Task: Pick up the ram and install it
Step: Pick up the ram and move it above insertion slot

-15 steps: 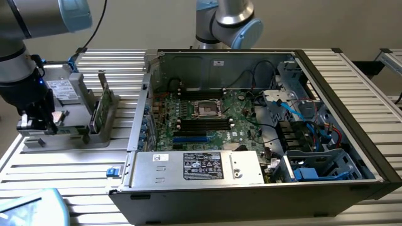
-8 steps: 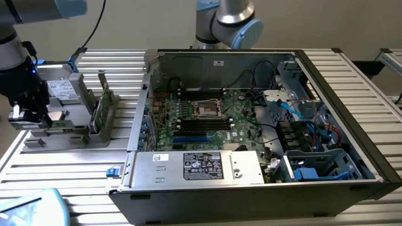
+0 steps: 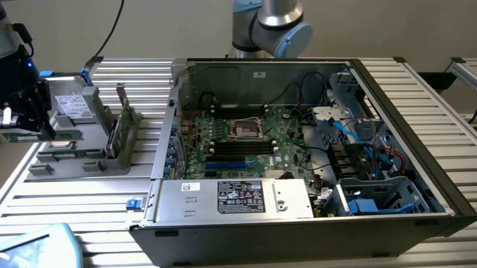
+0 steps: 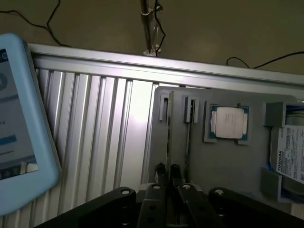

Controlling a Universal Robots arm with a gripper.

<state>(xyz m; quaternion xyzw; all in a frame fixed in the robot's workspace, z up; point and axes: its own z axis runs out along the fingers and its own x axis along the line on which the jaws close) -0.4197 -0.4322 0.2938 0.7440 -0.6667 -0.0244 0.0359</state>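
Fingers closed narrowly on the ram, which hangs edge-on between them, parts tray beneath. Judged light, stiff, fragile; hold by bare long edge, clear of chips and contacts.

Thin green ram, apparently held aloft

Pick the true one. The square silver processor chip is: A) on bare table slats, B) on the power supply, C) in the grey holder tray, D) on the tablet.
C: the processor chip sits in a recess of the grey holder tray, beside the labelled drive.
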